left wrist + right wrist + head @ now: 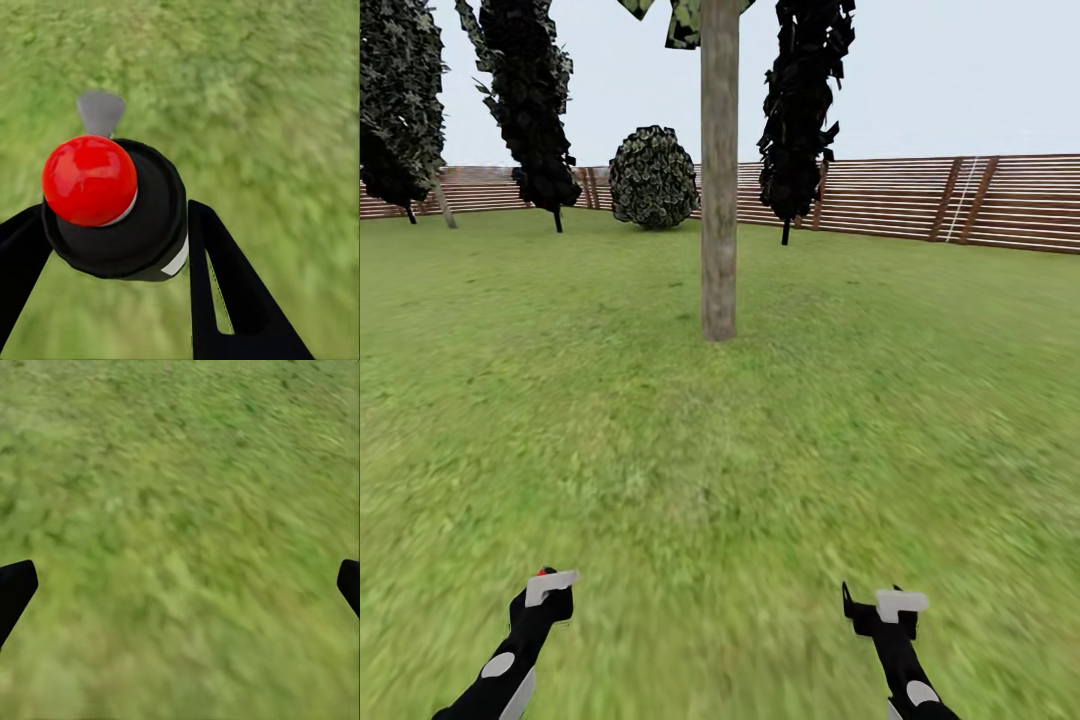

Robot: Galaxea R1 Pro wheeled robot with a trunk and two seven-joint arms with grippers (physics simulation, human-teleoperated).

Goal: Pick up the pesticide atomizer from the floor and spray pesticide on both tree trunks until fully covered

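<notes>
The pesticide atomizer [112,217], black-bodied with a round red cap and grey nozzle, sits clenched in the left gripper [112,247]. The right gripper [180,585] jaws are released. A bare grey-tan tree trunk [719,170] stands ahead on the grass [720,450].

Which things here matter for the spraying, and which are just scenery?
For the job:
- pesticide atomizer, clamped in the left gripper
- tree trunk straight ahead

Scenery:
- round bush
- dark leafy trees
- wooden fence
- right gripper, open, empty

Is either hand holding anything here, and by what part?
Left hand grips the black, red-capped pesticide atomizer around its body; right hand is open, empty.
</notes>
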